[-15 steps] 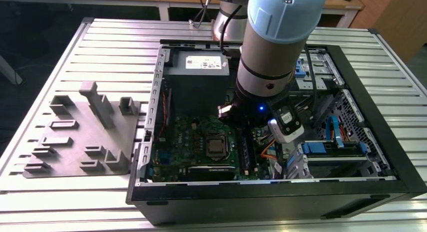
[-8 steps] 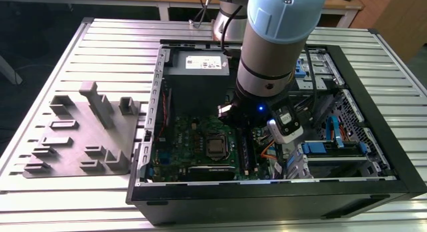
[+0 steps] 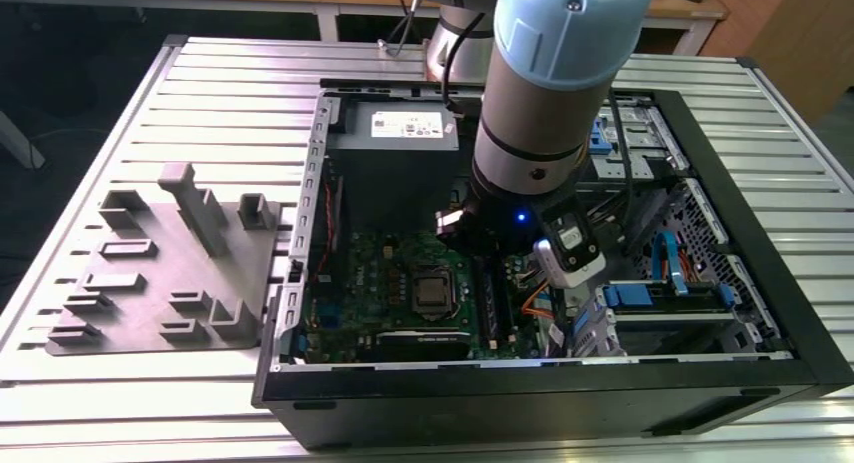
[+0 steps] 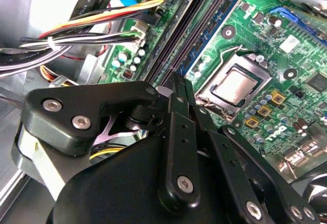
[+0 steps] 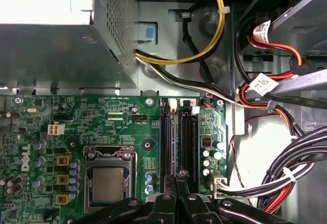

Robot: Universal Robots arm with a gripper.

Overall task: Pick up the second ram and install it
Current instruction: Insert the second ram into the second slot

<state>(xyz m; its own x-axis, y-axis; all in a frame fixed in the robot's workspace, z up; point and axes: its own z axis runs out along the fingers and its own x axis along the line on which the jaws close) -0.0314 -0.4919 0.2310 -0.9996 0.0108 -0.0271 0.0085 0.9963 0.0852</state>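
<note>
My gripper (image 4: 178, 83) hangs inside the open computer case (image 3: 534, 383), low over the green motherboard (image 5: 112, 121). Both fingers (image 5: 176, 185) are pressed together, so it is shut. Their tips sit right over the long black memory slots (image 5: 178, 142) beside the processor socket (image 5: 108, 183). In the second wrist view the slot rails (image 4: 196, 29) run away from the fingertips. I cannot tell the second ram apart from the dark slots, and the fingers hide the spot under their tips. In the exterior view the arm's wrist (image 3: 514, 218) covers only the far end of the slots.
A grey fixture (image 3: 174, 273) with upright blocks lies on the slatted table at the exterior view's left of the case. Bundled cables (image 5: 286, 173) and a yellow lead (image 5: 214, 29) run close to the slots. The power supply box (image 5: 61, 50) borders the board.
</note>
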